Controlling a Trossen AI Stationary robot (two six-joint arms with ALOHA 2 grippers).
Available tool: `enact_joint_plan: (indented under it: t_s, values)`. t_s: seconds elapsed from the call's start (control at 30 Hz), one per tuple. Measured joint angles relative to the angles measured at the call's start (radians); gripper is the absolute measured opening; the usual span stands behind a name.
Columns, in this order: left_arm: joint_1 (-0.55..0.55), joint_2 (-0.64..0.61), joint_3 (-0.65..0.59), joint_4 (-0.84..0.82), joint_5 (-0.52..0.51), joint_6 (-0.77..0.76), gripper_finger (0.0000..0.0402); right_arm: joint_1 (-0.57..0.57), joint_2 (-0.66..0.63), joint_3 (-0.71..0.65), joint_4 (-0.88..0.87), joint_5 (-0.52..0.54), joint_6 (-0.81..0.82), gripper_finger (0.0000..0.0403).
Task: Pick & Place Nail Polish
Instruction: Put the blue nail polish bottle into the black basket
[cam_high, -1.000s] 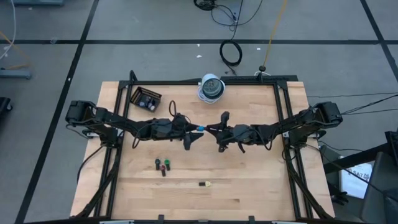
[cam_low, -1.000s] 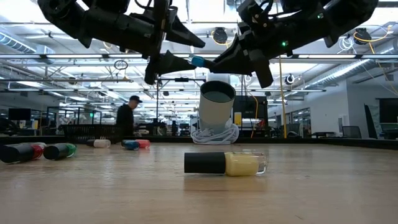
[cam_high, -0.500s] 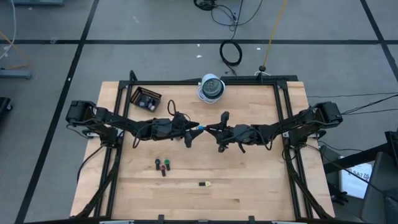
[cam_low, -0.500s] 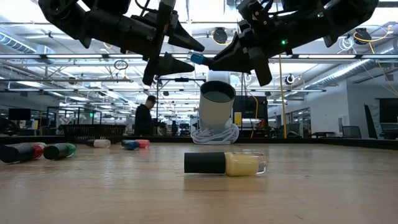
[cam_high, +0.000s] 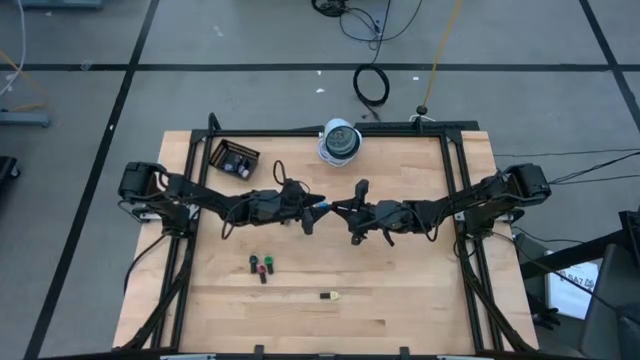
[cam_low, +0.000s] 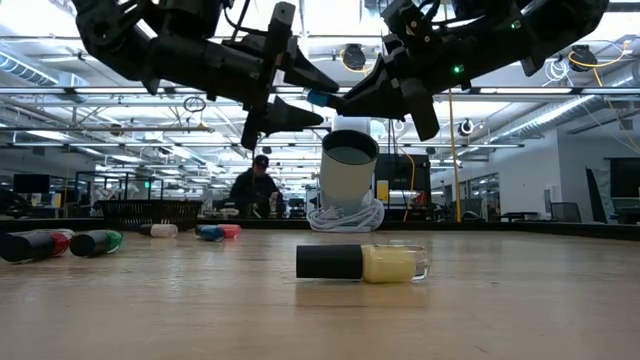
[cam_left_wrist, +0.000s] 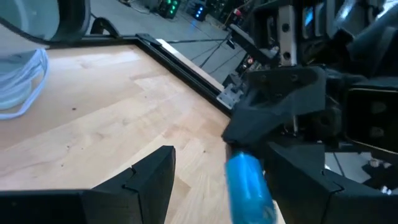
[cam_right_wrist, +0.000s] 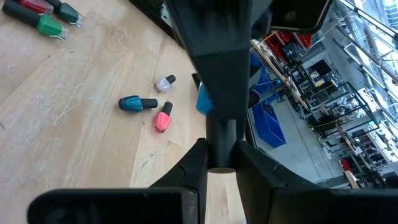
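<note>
Above the middle of the worktop (cam_high: 400, 290), the right hand (cam_high: 333, 206) is clamped on a small blue nail polish bottle (cam_high: 322, 204), gripping it by its cap so the blue body sticks out from the fingertips. In the left wrist view the blue bottle (cam_left_wrist: 249, 186) sits between the left arm's own two dark fingers (cam_left_wrist: 152, 177), with a gap on either side. The left hand (cam_high: 310, 211) stands spread around that body, its jaws wide and not touching it as far as can be seen. In the low view both hands hang well clear of the wood, the right hand (cam_low: 335, 100) meeting the left hand (cam_low: 315, 100) tip to tip.

Below them on the worktop lie a red bottle (cam_high: 254, 263) and a green bottle (cam_high: 267, 266) side by side, and nearer the front edge a yellow bottle (cam_low: 365, 262) lies on its side alone. Towards the far left corner sits a small black tray (cam_high: 234, 158). The right wrist view shows a teal bottle (cam_right_wrist: 138, 103), a pink bottle (cam_right_wrist: 163, 118) and a pale bottle (cam_right_wrist: 165, 83) lying loose. A white cylinder (cam_high: 339, 141) with a coiled cable stands at the far edge. A person (cam_low: 256, 187) shows in the room beyond.
</note>
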Motion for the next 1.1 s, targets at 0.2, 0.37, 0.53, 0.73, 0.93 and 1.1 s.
enact_joint_plan:
  t_s: [0.2,0.37,0.53,0.73,0.93,1.1]
  values:
    - [-0.002,0.000,0.000,0.016,0.031,-0.001,0.0241,0.000,0.000,0.000,0.000,0.000,-0.001,0.0050]
    - [-0.002,0.000,0.000,0.022,0.062,-0.001,0.0240,0.000,0.000,0.000,0.000,0.000,-0.001,0.0050]
    - [-0.002,0.000,0.000,0.027,0.064,-0.001,0.0198,0.000,0.000,0.000,0.000,0.000,-0.001,0.0050]
    - [-0.002,0.000,0.000,0.023,0.061,0.001,0.0101,0.001,0.000,0.000,0.001,-0.001,-0.001,0.0050]
    - [-0.001,0.000,0.000,0.023,0.060,0.021,0.0052,0.000,0.000,0.000,0.000,0.002,-0.006,0.0050]
    - [-0.002,0.000,0.000,0.024,0.060,0.079,0.0052,0.000,0.000,0.000,0.000,-0.002,0.024,0.0070]
